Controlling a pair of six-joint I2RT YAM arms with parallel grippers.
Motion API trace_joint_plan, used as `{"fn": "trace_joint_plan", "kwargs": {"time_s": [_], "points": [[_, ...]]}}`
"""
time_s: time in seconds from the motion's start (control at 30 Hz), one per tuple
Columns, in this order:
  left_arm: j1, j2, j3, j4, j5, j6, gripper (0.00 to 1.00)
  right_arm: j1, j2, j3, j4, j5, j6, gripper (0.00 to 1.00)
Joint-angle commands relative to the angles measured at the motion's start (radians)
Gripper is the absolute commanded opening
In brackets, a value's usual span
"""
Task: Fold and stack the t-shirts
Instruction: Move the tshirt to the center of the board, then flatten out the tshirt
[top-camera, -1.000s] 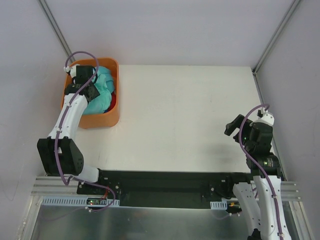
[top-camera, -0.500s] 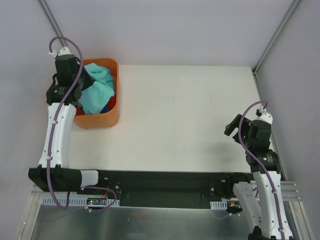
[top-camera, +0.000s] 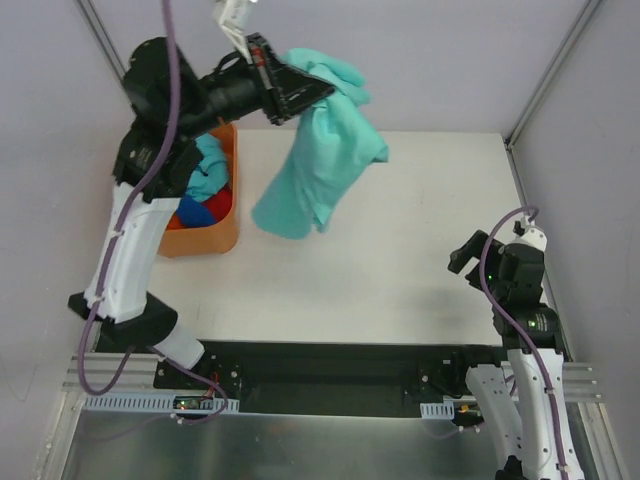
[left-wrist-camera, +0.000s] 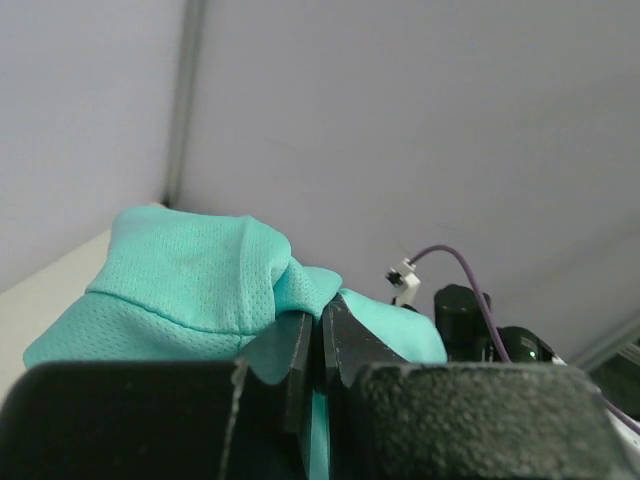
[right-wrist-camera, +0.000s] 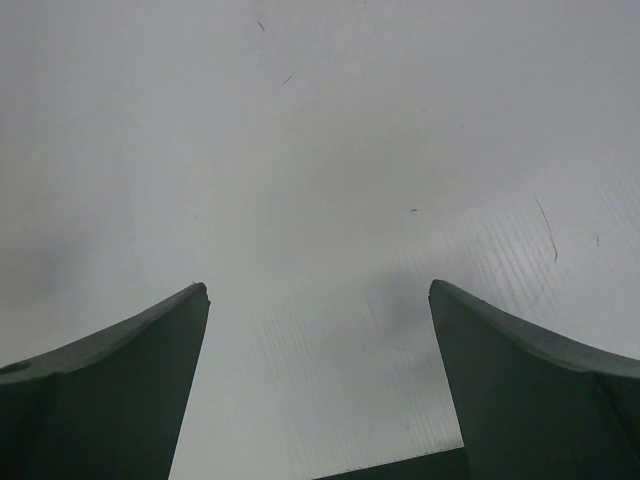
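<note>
Top external | left gripper (top-camera: 305, 92) clamps teal-green t-shirt (top-camera: 320, 170), dangling over table (top-camera: 400, 230) far edge | right gripper (top-camera: 462, 257) spread apart near right edge

No text, label, brand or number legible in any view. Plain cloth on teal-green t-shirt (top-camera: 322, 165); orange basket (top-camera: 205, 240) unmarked. Possibly small markings on black base plate (top-camera: 330, 362), too small to read.

The left claw (top-camera: 318, 88) has lifted the teal-green t-shirt (top-camera: 318, 170) from the basket (top-camera: 215, 237).
</note>
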Motion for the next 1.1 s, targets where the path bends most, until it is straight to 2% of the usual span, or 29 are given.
{"fn": "trace_joint_plan", "kwargs": {"time_s": [0.0,0.13,0.17,0.23,0.27,0.3,0.37,0.4,0.43,0.47,0.5,0.7,0.87,0.97,1.03,1.07], "points": [[-0.125,0.149,0.175,0.026,0.137,0.007,0.0,0.0,-0.042,0.026,0.004,0.065,0.023,0.97],[-0.136,0.13,0.039,0.026,0.035,0.03,0.0,0.0,-0.051,0.028,-0.001,0.066,0.029,0.97],[-0.136,0.114,-0.084,0.026,-0.096,0.041,0.0,0.0,-0.045,0.028,-0.001,0.065,0.029,0.97],[-0.133,0.061,-0.215,0.026,-0.243,0.065,0.0,-0.002,-0.024,0.032,-0.005,0.056,0.026,0.97],[-0.133,0.047,-0.345,0.026,-0.429,0.067,0.0,0.0,-0.012,0.035,-0.007,0.033,0.014,0.97],[-0.133,0.031,-0.406,0.026,-0.507,0.055,0.05,0.0,-0.001,0.04,-0.011,0.02,0.005,0.97],[-0.122,0.034,-0.562,0.024,-0.636,0.052,0.4,0.0,0.04,0.049,-0.014,-0.01,-0.001,0.97],[-0.106,0.037,-0.611,0.021,-0.654,0.027,0.54,0.001,0.054,0.049,-0.02,-0.01,-0.005,0.97],[-0.095,0.039,-0.659,0.021,-0.655,0.01,0.78,0.0,0.076,0.049,-0.021,-0.018,-0.006,0.97],[-0.086,0.037,-0.747,0.021,-0.649,-0.008,0.92,0.001,0.087,0.048,-0.021,-0.03,-0.012,0.97],[-0.072,0.028,-0.786,0.021,-0.641,-0.046,0.99,0.003,0.097,0.048,-0.019,-0.039,-0.017,0.97],[-0.049,-0.083,-1.044,0.021,-0.668,-0.117,0.99,0.006,0.165,0.046,-0.094,-0.024,0.037,0.97],[-0.047,-0.119,-1.232,0.036,-0.668,-0.186,0.99,0.006,0.244,0.048,-0.25,0.16,0.14,0.97],[-0.027,-0.084,-1.261,0.079,-0.632,-0.205,0.99,-0.002,0.292,0.019,-0.263,0.169,0.186,0.97],[0.002,-0.03,-1.227,0.124,-0.568,-0.192,0.96,-0.026,0.318,-0.004,-0.263,0.163,0.212,0.97],[0.013,-0.009,-1.163,0.139,-0.517,-0.179,0.96,-0.051,0.324,-0.012,-0.246,0.148,0.212,0.97]]}}
